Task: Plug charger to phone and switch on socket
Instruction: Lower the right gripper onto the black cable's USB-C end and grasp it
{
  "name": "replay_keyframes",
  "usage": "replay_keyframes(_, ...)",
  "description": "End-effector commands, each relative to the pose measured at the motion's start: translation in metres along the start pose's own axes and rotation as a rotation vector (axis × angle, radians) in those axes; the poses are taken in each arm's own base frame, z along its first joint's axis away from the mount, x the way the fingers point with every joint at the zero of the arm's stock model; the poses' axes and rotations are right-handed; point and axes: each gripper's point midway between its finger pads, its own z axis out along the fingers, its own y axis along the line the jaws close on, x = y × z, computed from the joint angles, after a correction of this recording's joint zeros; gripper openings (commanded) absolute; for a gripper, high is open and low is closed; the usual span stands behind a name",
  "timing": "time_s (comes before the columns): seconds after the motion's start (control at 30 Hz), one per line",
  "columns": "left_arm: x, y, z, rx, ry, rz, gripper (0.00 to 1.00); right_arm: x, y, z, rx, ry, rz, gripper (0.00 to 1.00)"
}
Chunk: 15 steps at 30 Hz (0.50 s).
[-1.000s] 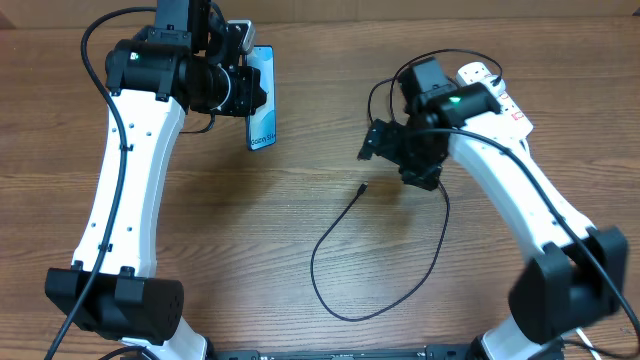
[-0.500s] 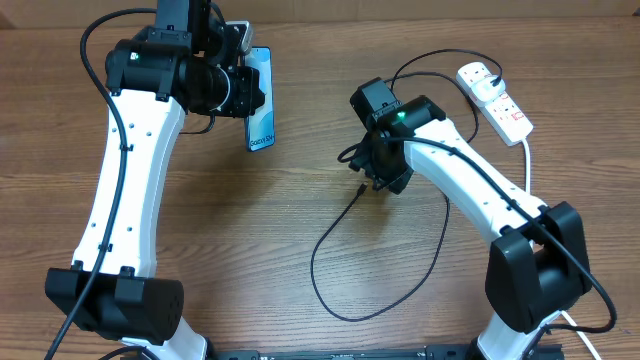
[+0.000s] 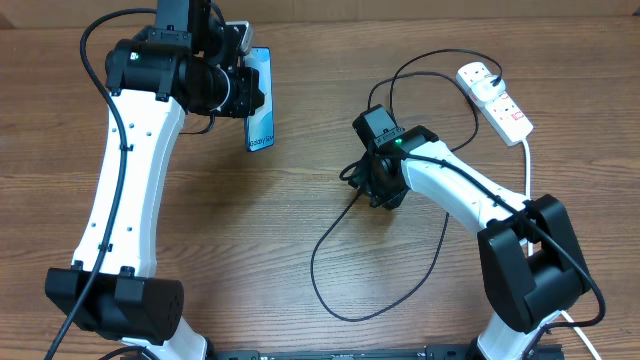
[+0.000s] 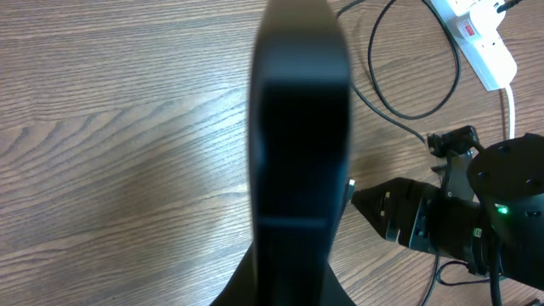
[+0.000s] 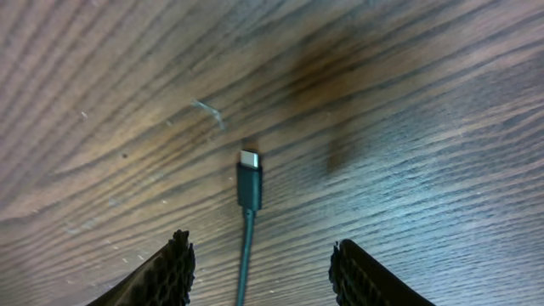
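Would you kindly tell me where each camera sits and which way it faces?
Overhead: above the table, looking down at a slant; both arms show.
Left wrist: on the left arm, facing the right arm and socket; a blurred dark shape blocks the middle.
Right wrist: looking down at the charger tip between its own open fingers.
Shared: overhead and left wrist both show the socket.

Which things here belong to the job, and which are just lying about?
Job:
phone
charger
socket

Lying about:
nothing loose that I can see; only the table beneath
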Motion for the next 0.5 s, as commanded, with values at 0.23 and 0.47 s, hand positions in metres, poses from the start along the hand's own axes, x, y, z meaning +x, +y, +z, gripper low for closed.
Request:
replay_keyframes(0.23, -0.005, -0.003, -0.003, 0.010, -0.020, -0.003, 0.04, 0.022, 0.032, 0.000, -0.122, 0.071, -0.058, 0.73)
replay_keyframes(0.47, -0.006, -0.003, -0.003, 0.010, -0.023, -0.003, 0.04, 0.029, 0.052, -0.014, -0.217, 0.111, -0.288, 0.95)
